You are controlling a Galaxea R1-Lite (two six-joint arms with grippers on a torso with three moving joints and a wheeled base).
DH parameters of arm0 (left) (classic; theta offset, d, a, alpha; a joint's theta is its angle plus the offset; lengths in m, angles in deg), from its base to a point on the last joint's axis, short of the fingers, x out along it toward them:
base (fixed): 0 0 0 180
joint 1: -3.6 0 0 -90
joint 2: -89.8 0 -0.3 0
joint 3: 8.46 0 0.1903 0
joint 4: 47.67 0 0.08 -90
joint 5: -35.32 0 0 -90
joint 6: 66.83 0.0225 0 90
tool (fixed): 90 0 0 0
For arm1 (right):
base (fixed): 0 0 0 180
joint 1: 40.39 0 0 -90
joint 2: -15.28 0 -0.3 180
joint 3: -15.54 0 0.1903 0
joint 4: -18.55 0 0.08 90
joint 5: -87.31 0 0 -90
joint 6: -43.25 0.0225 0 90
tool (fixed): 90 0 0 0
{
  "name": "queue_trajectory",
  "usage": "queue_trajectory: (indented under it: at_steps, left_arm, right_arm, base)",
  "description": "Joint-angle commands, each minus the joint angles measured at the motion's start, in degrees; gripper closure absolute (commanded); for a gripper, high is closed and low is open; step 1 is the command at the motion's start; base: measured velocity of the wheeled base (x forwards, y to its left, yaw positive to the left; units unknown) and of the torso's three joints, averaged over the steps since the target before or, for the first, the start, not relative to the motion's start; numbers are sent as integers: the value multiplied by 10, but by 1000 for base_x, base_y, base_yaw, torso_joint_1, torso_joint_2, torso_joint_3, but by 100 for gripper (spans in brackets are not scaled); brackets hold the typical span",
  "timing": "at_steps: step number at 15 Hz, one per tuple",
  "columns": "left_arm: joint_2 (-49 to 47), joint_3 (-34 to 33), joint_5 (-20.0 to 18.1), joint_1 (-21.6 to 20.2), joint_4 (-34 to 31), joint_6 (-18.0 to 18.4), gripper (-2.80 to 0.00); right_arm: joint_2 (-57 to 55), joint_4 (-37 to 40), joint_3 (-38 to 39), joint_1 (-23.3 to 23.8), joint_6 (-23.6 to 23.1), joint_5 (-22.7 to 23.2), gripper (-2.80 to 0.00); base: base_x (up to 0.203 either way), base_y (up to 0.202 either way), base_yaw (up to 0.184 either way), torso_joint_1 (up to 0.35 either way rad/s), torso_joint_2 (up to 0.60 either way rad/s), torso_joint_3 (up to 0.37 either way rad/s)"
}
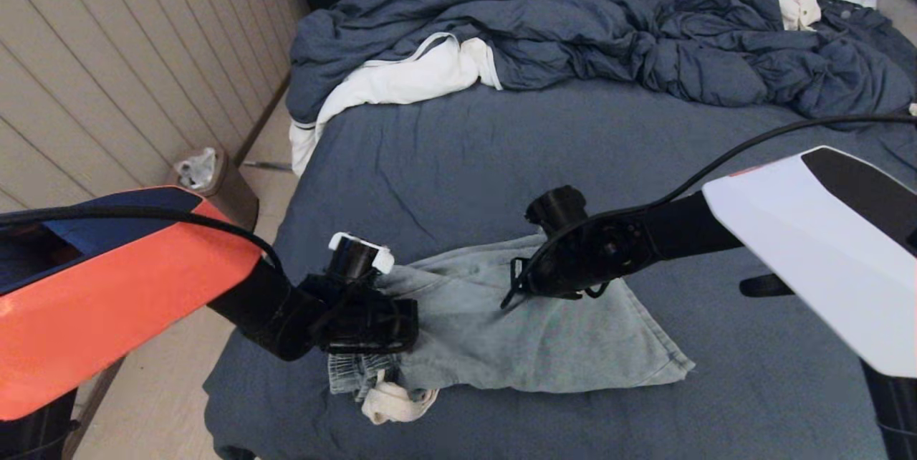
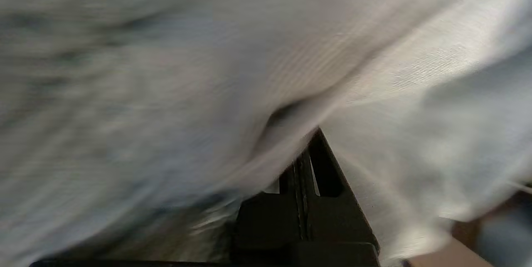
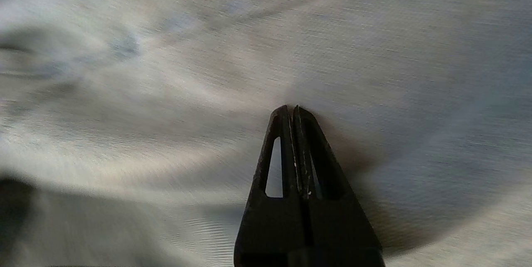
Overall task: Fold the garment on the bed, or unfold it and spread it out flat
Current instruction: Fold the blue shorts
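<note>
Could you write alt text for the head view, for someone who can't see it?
Two robot arms reach over pale denim shorts lying on a bed: the left gripper at the waistband end, the right gripper mid-fabric. A rumpled duvet lies behind.

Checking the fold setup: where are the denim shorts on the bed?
In the head view, the denim shorts lie near the bed's front edge, between the left gripper and right gripper.

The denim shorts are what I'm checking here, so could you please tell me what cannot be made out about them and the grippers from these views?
- Waistband end of the shorts: in the head view, the left gripper covers it.
- Left wrist view: only smeared pale cloth; whatever the left gripper pinches is hidden.
- Right gripper: its tips press on the cloth, but a pinch is not discernible.
- Bed: its near and right edges are cut off.
</note>
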Motion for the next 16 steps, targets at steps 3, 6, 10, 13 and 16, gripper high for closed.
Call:
queue_trajectory:
  at_steps: [3, 6, 10, 13, 16]
  left_arm:
    - [-2, -12, -2, -72, 13, 16, 0]
    - [-1, -13, -4, -83, 27, 17, 0]
    - [20, -26, -4, -82, 26, 17, 0]
    - [47, -41, -4, -79, 23, 17, 0]
    - [98, -60, -2, -73, 20, 16, 0]
  right_arm:
    - [7, -1, 24, 36, -2, -1, 0]
    - [19, -2, 23, 68, -6, 2, 0]
    - [34, -2, 31, 126, -23, 3, 0]
    - [37, -1, 34, 171, -28, 11, 0]
    - [49, -2, 31, 194, -28, 27, 0]
  base:
    - [0, 0, 0, 0, 0, 0]
    - [0, 0, 0, 0, 0, 0]
    - [0, 0, 0, 0, 0, 0]
    - [0, 0, 0, 0, 0, 0]
    - [0, 0, 0, 0, 0, 0]
